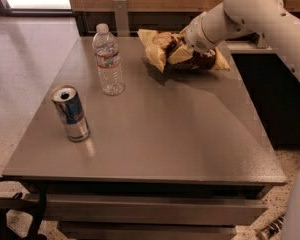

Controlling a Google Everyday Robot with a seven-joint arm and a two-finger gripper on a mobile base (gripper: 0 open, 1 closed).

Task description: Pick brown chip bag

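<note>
Brown chip bag (160,51) is held just above the grey surface (165,134), to the right of the water bottle (109,61) as the camera sees it and toward the far edge. We are working the lift step on it. We are raising the bag by its middle, with the white arm reaching in from the side away from the bottle. The jaws are clamped on the film.

We are judging the pick unfinished, since the bag is only just off the surface. The next move is calling for keeping the pinch on the bunched middle and lifting further.

The bag is looking thin and crinkly, dark brown at the centre with pale yellow ends, the end nearer the bottle kinking upward. We are expecting it to crumple rather than hold shape. The bottle is clear ribbed plastic with a white cap. Nearer us than the bottle, a slim metal can (70,113) is standing upright.
</note>
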